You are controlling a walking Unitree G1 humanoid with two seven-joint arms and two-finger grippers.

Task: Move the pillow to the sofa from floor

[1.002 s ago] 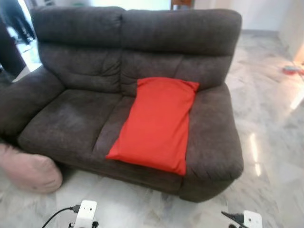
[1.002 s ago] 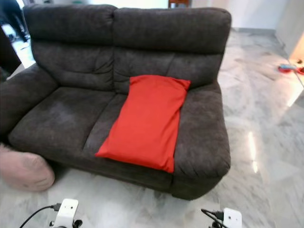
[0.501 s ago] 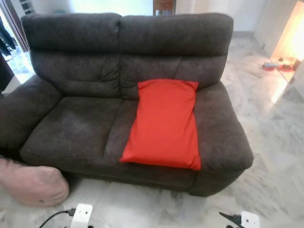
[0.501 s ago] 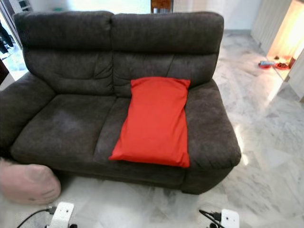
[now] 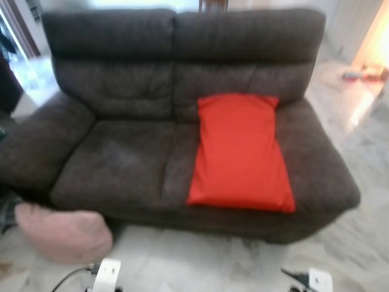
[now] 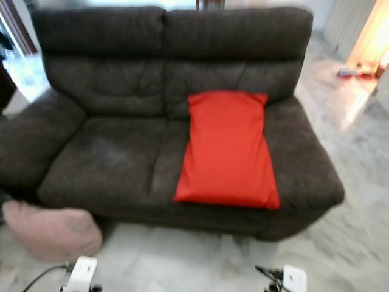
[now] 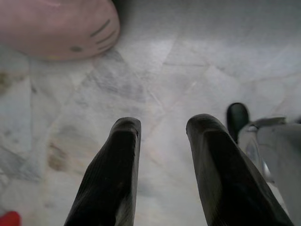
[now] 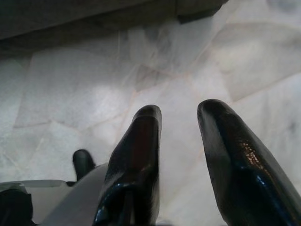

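A pink pillow [image 5: 64, 234] lies on the marble floor by the left front corner of the dark grey sofa [image 5: 121, 152]. A red pillow [image 5: 240, 152] rests on the sofa's right seat, leaning up to the backrest. Both arms hang low in front of the sofa. In the left wrist view my left gripper [image 7: 162, 125] is open over bare floor, and the pink pillow [image 7: 56, 28] lies some way beyond its fingertips. My right gripper [image 8: 181, 110] is open above the floor, with the sofa's base [image 8: 94, 19] ahead of it. Neither holds anything.
Marble floor [image 5: 200, 261] runs between me and the sofa and on past its right side. Small red objects [image 5: 364, 74] lie on the floor at the far right in bright light. Something dark [image 5: 9, 85] stands beyond the left armrest.
The whole picture has shifted to the right and blurred, so the camera moved. More of the pink pillow now shows. The pillows and the sofa have not moved.
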